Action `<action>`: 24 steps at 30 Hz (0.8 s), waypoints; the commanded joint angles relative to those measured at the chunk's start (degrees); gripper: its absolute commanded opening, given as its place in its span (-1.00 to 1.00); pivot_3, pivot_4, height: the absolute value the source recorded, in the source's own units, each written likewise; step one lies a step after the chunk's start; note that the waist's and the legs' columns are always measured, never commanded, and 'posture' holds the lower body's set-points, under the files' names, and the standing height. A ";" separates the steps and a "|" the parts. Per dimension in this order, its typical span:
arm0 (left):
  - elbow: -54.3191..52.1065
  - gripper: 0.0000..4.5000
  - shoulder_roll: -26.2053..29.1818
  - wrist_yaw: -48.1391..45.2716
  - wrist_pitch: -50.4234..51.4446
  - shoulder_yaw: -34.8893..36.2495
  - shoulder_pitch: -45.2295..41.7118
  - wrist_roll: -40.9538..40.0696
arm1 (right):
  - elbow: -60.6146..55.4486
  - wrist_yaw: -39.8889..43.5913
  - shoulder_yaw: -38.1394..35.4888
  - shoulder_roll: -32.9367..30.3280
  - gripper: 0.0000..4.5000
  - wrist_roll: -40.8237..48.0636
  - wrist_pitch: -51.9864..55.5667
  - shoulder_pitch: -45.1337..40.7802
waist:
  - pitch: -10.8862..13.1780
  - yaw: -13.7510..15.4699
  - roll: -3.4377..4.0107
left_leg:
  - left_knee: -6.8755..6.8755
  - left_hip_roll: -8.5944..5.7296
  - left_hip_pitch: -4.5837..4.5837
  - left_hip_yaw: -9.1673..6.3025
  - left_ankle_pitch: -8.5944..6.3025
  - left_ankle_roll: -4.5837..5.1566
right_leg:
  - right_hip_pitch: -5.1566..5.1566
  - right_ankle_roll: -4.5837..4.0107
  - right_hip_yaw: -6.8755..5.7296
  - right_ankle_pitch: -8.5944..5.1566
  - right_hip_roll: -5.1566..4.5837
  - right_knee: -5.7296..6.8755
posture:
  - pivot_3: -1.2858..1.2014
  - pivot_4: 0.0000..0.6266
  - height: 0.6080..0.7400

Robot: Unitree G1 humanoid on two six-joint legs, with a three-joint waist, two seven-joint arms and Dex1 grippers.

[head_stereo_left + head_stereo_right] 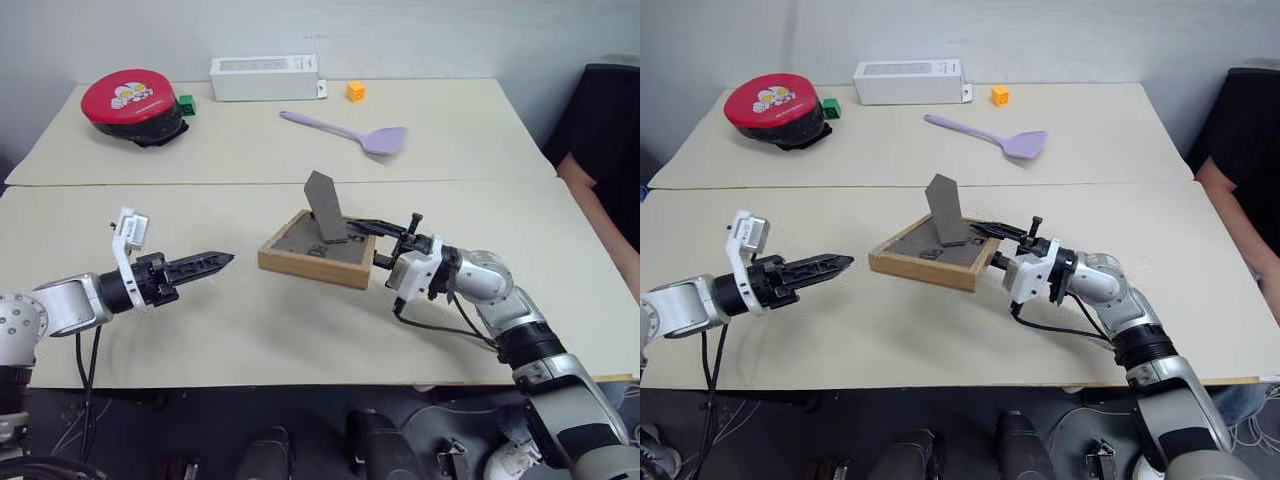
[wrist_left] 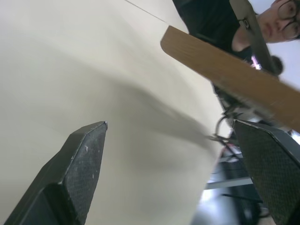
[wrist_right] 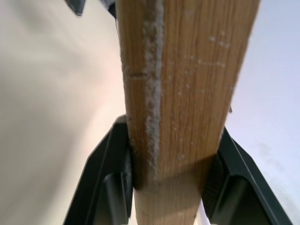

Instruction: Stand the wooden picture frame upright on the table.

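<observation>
The right gripper point(image 1: 385, 248) pinches the right edge of the wooden picture frame point(image 1: 318, 250), held picture-down above the table's point(image 1: 250, 330) centre with its stand point(image 1: 324, 207) raised; tip it slowly until that stand takes the weight. The left gripper point(image 1: 205, 264), at nine o'clock, is spread and empty. Count: one frame, two grippers.

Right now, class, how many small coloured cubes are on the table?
2: a green cube beside the red lid, and an orange cube near the white box. Others may be hidden.
</observation>
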 commanded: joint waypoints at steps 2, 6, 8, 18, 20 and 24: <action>-4.06 1.00 -1.25 -5.09 -4.80 1.65 1.88 8.17 | -8.60 5.78 -2.61 0.48 -0.42 13.46 11.05 1.66 | 0.00 0.74 0.00 | 0.03 -0.02 0.01 0.00 -0.04 0.07 | 0.04 0.00 0.01 0.00 -0.04 0.02 | 0.03 -0.52 1.00; -6.72 1.00 -3.42 -8.88 -11.46 2.10 4.43 15.49 | -16.92 8.01 -4.54 0.83 -0.42 29.98 40.67 4.60 | 0.00 1.02 0.00 | 0.04 0.01 -0.01 -0.06 -0.08 0.09 | 0.10 0.00 -0.02 0.00 -0.07 0.10 | 0.03 -0.52 1.00; -7.50 1.00 -4.53 -9.88 -12.81 2.32 4.92 17.43 | -17.92 7.25 -5.46 0.90 -0.42 31.08 47.87 4.90 | 0.00 1.05 0.00 | 0.06 0.02 -0.01 -0.15 -0.09 0.09 | 0.17 -0.01 -0.09 0.00 -0.09 0.03 | 0.03 -0.52 1.00; -9.01 1.00 -8.06 -10.98 -13.30 2.48 3.43 21.55 | -4.62 9.90 -8.60 4.54 -0.42 26.10 53.96 1.75 | 0.00 0.95 -0.01 | 0.03 -0.01 -0.02 -0.14 -0.11 0.11 | 0.13 -0.01 -0.11 0.01 -0.09 0.07 | 0.03 -0.52 1.00; -8.47 1.00 -8.64 -11.27 -13.58 2.74 2.84 22.28 | -0.44 11.78 -8.66 5.31 -0.42 24.29 51.53 1.27 | 0.00 0.92 -0.01 | 0.02 -0.01 -0.02 -0.14 -0.11 0.10 | 0.11 -0.01 -0.11 0.01 -0.08 0.10 | 0.03 -0.52 1.00; -7.91 1.00 -9.34 -12.14 -14.13 3.07 2.32 23.80 | 3.19 13.52 -9.26 6.69 -0.42 21.69 48.58 1.14 | -0.01 0.84 -0.01 | 0.03 -0.01 0.01 -0.14 -0.11 0.10 | 0.14 -0.01 -0.12 0.01 -0.08 0.12 | 0.03 -0.52 1.00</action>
